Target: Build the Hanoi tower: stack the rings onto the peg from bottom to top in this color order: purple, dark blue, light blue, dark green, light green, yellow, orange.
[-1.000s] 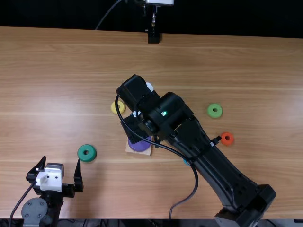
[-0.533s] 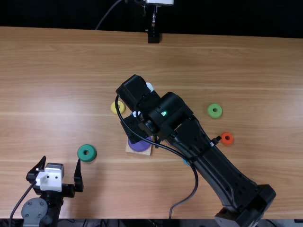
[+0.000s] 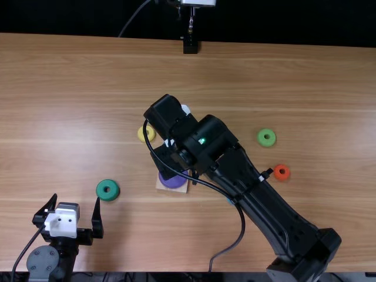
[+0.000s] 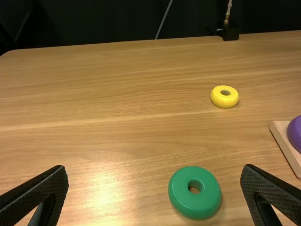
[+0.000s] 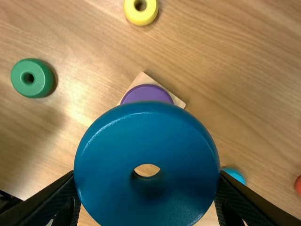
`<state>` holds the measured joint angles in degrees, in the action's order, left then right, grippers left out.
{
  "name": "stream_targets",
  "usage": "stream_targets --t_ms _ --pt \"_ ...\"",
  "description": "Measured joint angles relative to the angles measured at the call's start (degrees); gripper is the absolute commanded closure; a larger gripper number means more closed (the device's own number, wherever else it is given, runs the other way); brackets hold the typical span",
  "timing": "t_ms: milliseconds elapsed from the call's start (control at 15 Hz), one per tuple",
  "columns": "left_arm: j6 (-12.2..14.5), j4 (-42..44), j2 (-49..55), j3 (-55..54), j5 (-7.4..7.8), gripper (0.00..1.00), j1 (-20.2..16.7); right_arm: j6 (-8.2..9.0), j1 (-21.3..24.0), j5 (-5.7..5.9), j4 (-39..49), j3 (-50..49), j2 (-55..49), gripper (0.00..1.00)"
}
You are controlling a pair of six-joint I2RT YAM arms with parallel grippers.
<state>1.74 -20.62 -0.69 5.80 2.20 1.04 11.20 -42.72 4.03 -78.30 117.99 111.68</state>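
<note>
The right hand pinches the dark blue ring above the desk; the left hand stands spread.

Desk, light brown wood. Laid directly on it: base, pale wood; dark green ring; yellow ring; light green ring; orange ring, placed near the light green; light blue ring, partly hidden. All rings listed are laid flat.

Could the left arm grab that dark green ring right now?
Probably yes: the left gripper is open and empty, the dark green ring lies close by, and nothing stands between them.
</note>
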Motion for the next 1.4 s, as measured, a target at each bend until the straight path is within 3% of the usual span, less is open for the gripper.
stream_targets --t_ms 933,1000,1067,1133,1400 --pt "0.0 0.0 0.0 0.0 -0.02 0.00 0.0 0.04 0.0 0.04 0.5 -0.4 1.9 0.90" --pt "0.0 0.0 0.0 0.0 -0.02 0.00 0.0 0.07 0.0 0.04 0.5 -0.4 1.9 0.70" --pt "0.0 0.0 0.0 0.0 -0.02 0.00 0.0 0.07 0.0 0.04 0.5 -0.4 1.9 0.21" --pt "0.0 0.0 0.0 0.0 0.00 0.00 0.0 0.09 0.0 0.02 0.5 -0.4 1.9 0.00" --pt "0.0 0.0 0.0 0.0 -0.02 0.00 0.0 0.11 0.0 0.04 0.5 -0.4 1.9 0.00"
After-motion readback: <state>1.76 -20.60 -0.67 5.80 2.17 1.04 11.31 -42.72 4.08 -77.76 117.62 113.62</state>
